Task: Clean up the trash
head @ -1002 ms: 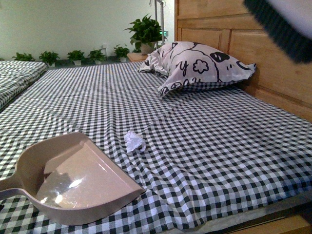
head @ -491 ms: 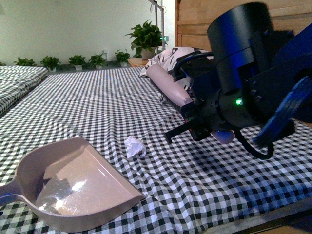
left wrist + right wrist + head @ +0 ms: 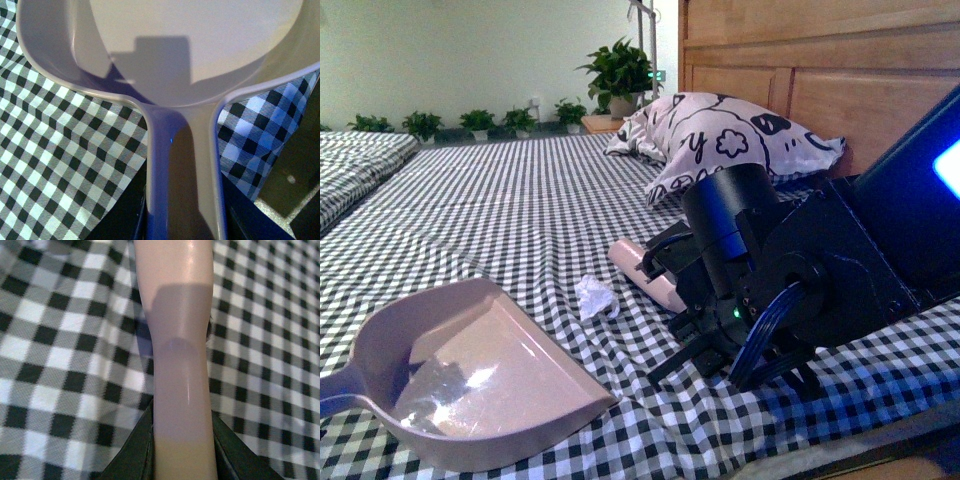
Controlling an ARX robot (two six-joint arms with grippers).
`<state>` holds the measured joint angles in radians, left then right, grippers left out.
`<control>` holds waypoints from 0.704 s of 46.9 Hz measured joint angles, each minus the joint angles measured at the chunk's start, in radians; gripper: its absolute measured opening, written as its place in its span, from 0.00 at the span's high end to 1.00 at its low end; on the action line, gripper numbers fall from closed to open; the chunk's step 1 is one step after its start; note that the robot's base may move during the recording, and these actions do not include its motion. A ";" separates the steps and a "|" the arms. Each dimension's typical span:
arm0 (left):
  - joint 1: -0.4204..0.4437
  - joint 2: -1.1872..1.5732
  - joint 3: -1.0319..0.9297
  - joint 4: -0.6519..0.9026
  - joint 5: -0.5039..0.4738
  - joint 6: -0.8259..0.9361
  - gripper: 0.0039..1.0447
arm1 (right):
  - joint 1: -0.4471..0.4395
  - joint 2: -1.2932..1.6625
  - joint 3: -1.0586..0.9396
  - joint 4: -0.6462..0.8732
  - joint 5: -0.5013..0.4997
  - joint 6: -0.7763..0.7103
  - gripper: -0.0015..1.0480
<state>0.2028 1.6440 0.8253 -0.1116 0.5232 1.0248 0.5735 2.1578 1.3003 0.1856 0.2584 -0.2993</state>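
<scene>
Three views are given. From the front, a crumpled white paper wad (image 3: 595, 297) is seen lying on the checked bedsheet (image 3: 520, 200), between a pink-beige dustpan (image 3: 470, 375) and the right arm (image 3: 790, 285), touching neither. A pink handle (image 3: 645, 272) juts from the arm toward the wad. Only the right wrist view shows the right gripper (image 3: 182, 450) clamped on that handle. Only the left wrist view shows the dustpan's handle (image 3: 182, 170) held between the left gripper's (image 3: 185, 225) dark jaws. A patterned pillow (image 3: 720, 135) is propped against a wooden headboard (image 3: 820, 60); potted plants (image 3: 480, 122) line the far wall.
</scene>
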 joint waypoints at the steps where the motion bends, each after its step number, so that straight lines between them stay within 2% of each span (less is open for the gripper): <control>1: 0.000 0.000 0.000 0.000 0.000 0.000 0.75 | 0.002 0.000 -0.002 -0.003 -0.005 0.000 0.81; 7: 0.000 0.000 0.000 0.000 0.000 0.000 0.75 | 0.020 -0.016 -0.021 -0.050 -0.069 0.020 0.81; 10: 0.000 0.000 0.000 0.000 0.000 0.000 0.75 | 0.033 -0.053 -0.046 -0.109 -0.150 0.040 0.81; 18: 0.000 0.000 0.000 0.000 0.000 0.000 0.75 | 0.045 -0.269 -0.132 -0.296 -0.542 0.127 0.81; 19: 0.000 0.000 0.000 0.000 0.000 0.000 0.75 | 0.042 -0.323 -0.143 -0.322 -0.644 0.129 0.81; 22: 0.000 0.000 0.000 0.000 0.000 0.000 0.75 | 0.031 -0.422 -0.151 -0.348 -0.742 0.122 0.81; 25: 0.000 0.000 0.000 0.000 0.000 0.000 0.75 | -0.008 -0.497 -0.141 -0.340 -0.729 0.119 0.81; 33: 0.000 0.000 0.000 0.000 0.000 0.000 0.75 | -0.191 -0.501 -0.204 -0.172 -0.564 0.120 0.81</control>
<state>0.2028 1.6444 0.8253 -0.1120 0.5232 1.0252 0.3824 1.6569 1.0962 0.0135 -0.3054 -0.1791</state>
